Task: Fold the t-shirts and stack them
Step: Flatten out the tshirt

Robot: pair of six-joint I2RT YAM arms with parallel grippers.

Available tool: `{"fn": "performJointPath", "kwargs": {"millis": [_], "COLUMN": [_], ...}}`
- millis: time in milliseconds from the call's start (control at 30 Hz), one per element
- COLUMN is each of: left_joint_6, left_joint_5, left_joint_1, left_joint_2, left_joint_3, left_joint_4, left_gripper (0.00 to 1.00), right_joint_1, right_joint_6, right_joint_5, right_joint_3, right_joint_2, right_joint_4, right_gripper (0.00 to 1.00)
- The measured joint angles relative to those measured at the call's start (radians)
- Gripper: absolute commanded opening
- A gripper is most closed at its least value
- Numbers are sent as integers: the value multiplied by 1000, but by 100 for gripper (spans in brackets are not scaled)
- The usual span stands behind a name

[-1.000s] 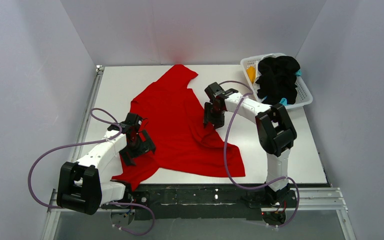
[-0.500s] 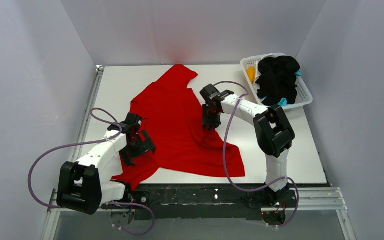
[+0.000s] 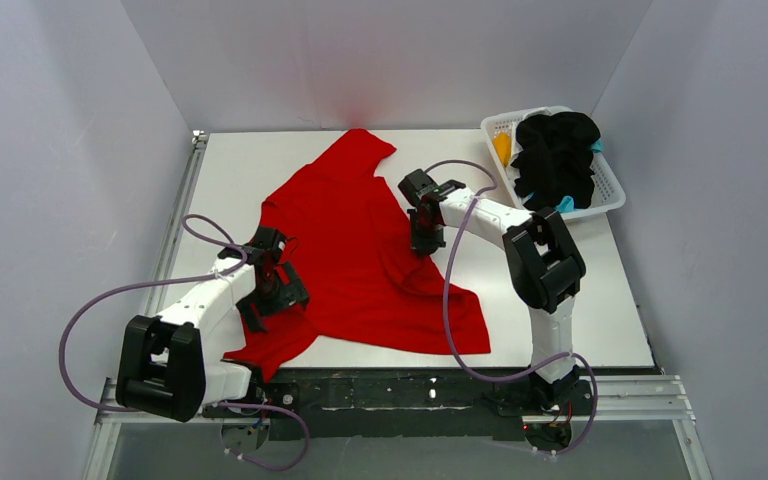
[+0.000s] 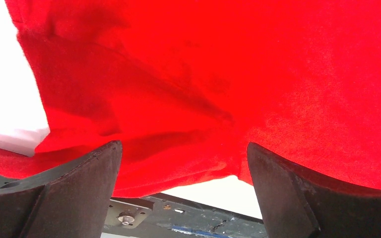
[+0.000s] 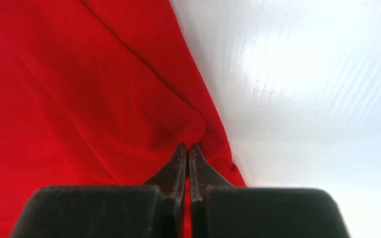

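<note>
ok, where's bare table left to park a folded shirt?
Two patches: the far-left corner of the table, between the red t-shirt and the back wall; and the near-right, around the right arm, between the shirt and the basket. Centre is all shirt; the basket is heaped full.

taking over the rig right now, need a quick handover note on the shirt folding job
Right gripper: shut, pinching a fold at the right edge of the red t-shirt.
Left gripper: open, low over the shirt's near-left part, gripping nothing.
Where things are: the red t-shirt lies spread and wrinkled on the table. The black t-shirt, orange-yellow t-shirt and teal t-shirt are heaped in the basket at the far right corner.
Done: one shirt laid out; nothing folded or stacked.
Left: fold the red one, then take out, fold and stack the other three.
</note>
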Motion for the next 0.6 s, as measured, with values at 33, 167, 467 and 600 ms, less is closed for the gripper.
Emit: {"fn": "performJointPath", "kwargs": {"millis": [33,167,467,600], "left_joint_6": [0,-1,-3,-3], "left_joint_5": [-3,-14,-15,-20], "left_joint_1": [0,0,0,0], "left_joint_2": [2,21,46,50], "left_joint_3": [0,0,0,0], "left_joint_4": [-1,-2,-17,-35], "left_gripper": [98,98,98,98], "right_joint_1": [0,1,-127,-230], "right_joint_6": [-7,-47,-194,-269], "right_joint_5": [11,97,335,462], "right_joint_3": [2,21,45,83], "right_joint_2": [0,-20,-117,-94], "right_joint_4": [-2,-39,-72,-77], "right_gripper": [1,1,1,1]}}
